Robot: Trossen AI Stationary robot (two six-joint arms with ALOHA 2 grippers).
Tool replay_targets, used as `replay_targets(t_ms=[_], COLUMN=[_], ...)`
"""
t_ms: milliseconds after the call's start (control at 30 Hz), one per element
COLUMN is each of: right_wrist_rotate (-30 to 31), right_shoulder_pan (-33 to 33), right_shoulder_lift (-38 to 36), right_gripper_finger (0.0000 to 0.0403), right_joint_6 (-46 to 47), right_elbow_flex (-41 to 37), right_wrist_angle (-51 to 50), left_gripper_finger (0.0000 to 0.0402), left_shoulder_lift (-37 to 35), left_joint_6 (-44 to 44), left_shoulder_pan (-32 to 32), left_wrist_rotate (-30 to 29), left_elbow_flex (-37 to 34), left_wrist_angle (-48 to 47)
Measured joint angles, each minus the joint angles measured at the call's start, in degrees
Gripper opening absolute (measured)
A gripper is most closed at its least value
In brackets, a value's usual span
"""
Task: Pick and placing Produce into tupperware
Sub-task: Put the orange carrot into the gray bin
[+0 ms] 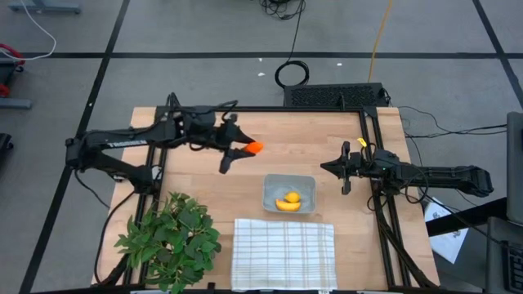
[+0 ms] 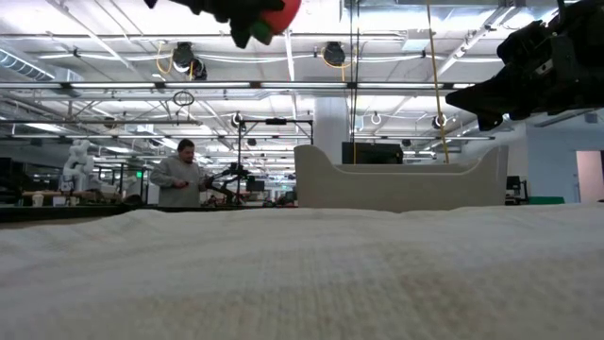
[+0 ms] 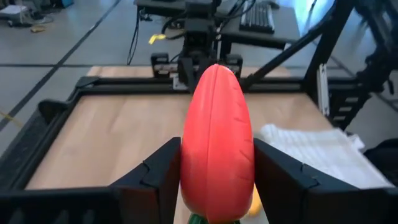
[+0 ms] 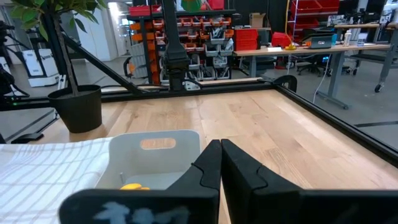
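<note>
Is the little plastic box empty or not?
Not empty: the tupperware holds yellow produce. The carrot is outside it, in the left gripper.

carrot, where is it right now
The carrot is clamped in the left gripper, held in the air over the bare wood up and to the left of the tupperware in the high view.

Grey floor (image 1: 204, 24) with black tape lines, white ceiling trusses (image 2: 311, 66) with lamps, red parts bins on shelving (image 4: 205, 31), desks, one standing person (image 2: 179, 175).

No text, label or number can be read on anything here.
</note>
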Motion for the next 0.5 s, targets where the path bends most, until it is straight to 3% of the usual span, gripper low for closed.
replay_targets(t_ms=[500], right_wrist_rotate=[0.0], right_shoulder_pan=[0.0], right_shoulder_lift=[0.0], right_gripper_finger=[0.0], right_joint_6=[0.0], right_elbow_flex=[0.0], right_wrist_angle=[0.0], left_gripper_finger=[0.0172], left_shoulder_lift=[8.6], left_joint_6=[-6.5], left_shoulder_pan=[-1.6], left_wrist_rotate=[1.2], left_elbow_flex=[0.0], left_wrist_angle=[8.6])
